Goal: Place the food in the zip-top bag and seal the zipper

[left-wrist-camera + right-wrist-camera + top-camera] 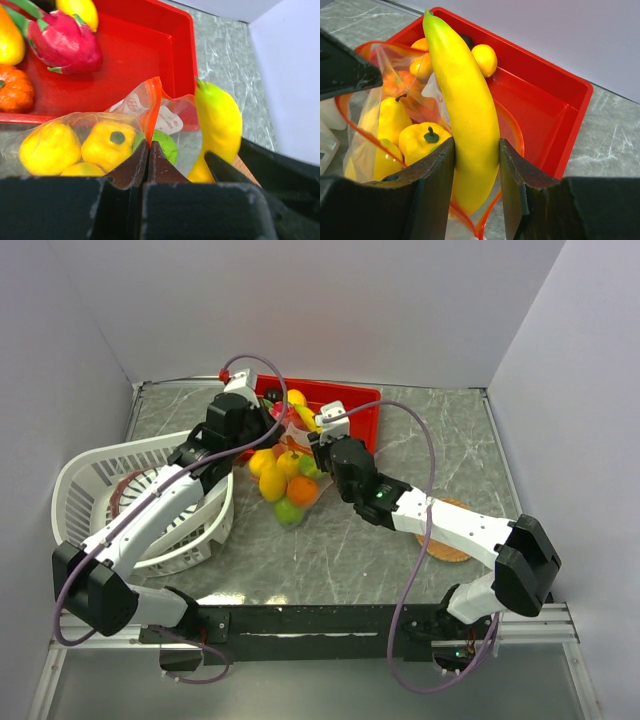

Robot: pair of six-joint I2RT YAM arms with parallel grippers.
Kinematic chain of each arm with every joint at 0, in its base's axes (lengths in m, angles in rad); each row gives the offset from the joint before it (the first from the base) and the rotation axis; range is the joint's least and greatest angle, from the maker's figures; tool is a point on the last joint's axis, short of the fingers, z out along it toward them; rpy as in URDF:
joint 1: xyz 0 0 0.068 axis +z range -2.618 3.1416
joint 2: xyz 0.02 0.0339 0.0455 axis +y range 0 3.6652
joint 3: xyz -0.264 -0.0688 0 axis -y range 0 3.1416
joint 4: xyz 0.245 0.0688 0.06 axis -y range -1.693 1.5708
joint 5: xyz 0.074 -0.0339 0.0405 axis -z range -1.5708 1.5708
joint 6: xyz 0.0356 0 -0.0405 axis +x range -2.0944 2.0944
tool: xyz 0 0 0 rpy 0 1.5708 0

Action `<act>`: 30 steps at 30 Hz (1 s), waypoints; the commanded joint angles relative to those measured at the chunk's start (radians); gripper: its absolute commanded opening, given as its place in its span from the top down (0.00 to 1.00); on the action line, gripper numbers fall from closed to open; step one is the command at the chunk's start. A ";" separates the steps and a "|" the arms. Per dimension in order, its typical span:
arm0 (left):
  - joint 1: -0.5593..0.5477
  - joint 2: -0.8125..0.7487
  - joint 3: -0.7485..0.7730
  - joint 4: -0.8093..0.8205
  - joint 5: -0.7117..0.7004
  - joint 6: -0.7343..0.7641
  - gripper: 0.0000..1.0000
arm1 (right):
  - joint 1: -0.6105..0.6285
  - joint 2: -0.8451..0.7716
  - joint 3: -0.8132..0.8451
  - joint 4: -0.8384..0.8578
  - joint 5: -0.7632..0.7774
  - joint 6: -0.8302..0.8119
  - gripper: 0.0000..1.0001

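Note:
The clear zip-top bag (283,483) lies in front of the red tray, holding several yellow, orange and green toy fruits. My left gripper (148,145) is shut on the bag's reddish-orange zipper strip (151,107), holding the rim up. My right gripper (476,147) is shut on a yellow banana (465,105) and holds it upright over the open bag mouth (367,100). The banana also shows in the left wrist view (218,120). Yellow peppers (422,140) and a green lime (167,142) show inside the bag.
The red tray (355,415) at the back holds a pink dragon fruit (65,42), a small orange pumpkin (15,90) and a lemon (485,59). A white slatted basket (135,500) stands at the left. A round cork mat (447,545) lies under the right arm.

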 commanded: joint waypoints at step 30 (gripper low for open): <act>0.026 -0.114 -0.173 0.374 -0.040 -0.075 0.99 | 0.008 0.192 0.305 -0.359 -0.237 0.004 0.75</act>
